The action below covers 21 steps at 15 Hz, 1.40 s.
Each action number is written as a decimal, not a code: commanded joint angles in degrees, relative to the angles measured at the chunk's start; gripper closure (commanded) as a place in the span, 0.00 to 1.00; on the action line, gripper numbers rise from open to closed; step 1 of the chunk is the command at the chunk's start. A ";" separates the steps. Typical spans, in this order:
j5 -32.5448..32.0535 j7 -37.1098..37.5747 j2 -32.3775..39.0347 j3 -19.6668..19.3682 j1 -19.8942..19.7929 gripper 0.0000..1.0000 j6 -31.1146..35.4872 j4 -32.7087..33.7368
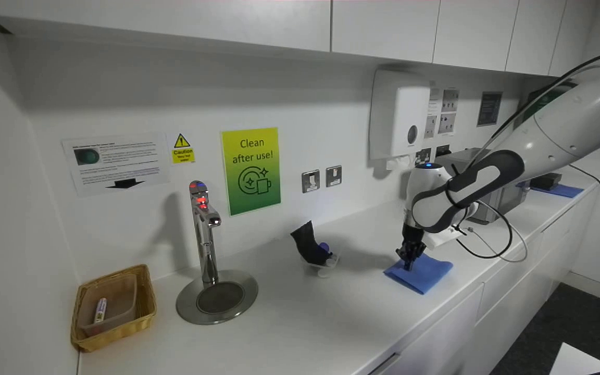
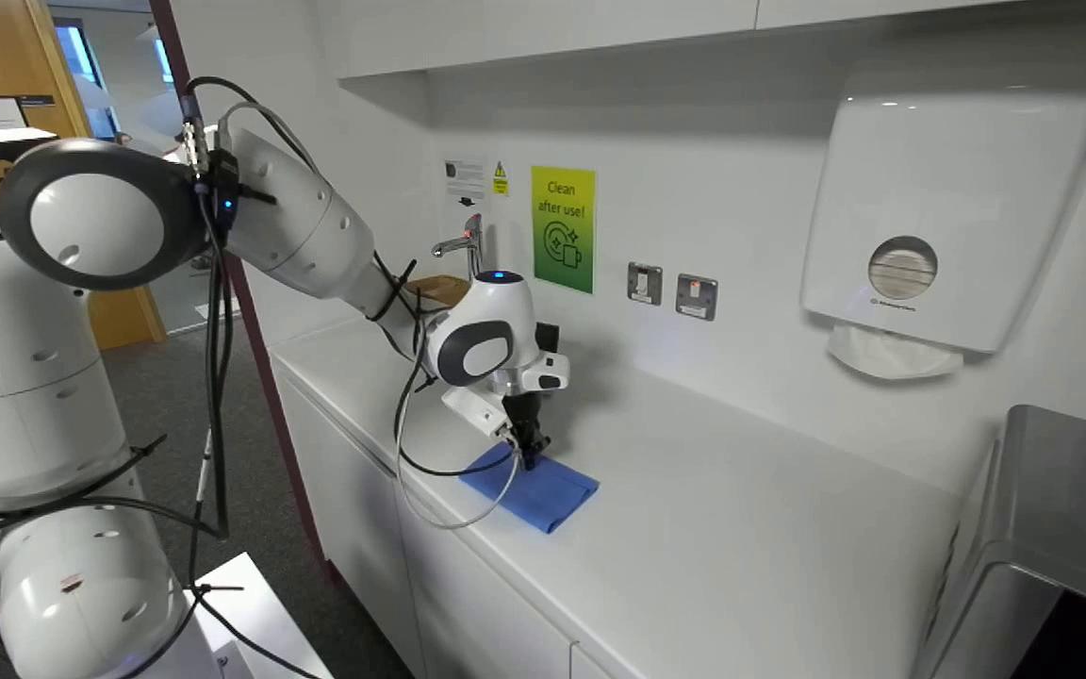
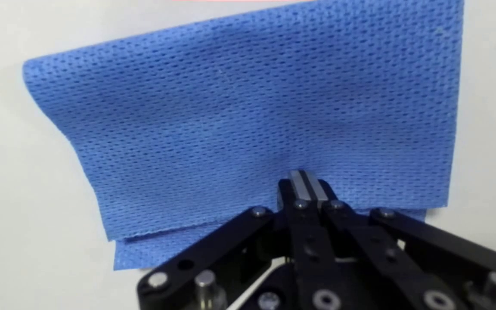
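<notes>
A folded blue cloth lies on the white counter, with its textured layers slightly offset along the lower edge in the wrist view. My black gripper points down over it, its two grey-faced fingertips pressed together with no cloth visible between them. The tips look to be resting on the upper layer, though exact contact is hard to tell. In both exterior views the gripper stands upright above the cloth, and the same blue cloth spreads out beneath the gripper.
A small clear tub holds a black packet and a purple item. Farther along stand a chrome tap and a wicker basket. A grey appliance sits at the counter's opposite end. Cables loop beside the wrist.
</notes>
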 commanded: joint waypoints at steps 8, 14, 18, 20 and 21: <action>8.52 -1.66 2.03 -9.01 -10.24 1.00 2.58 -2.96; 15.26 -4.15 7.12 -13.11 -15.80 1.00 0.47 3.59; 16.20 -3.66 11.17 -13.86 -18.22 1.00 -1.02 9.78; 15.91 -3.30 13.39 -13.79 -19.13 1.00 -2.03 13.39; 15.86 -3.19 14.38 -13.65 -19.57 1.00 -2.67 14.99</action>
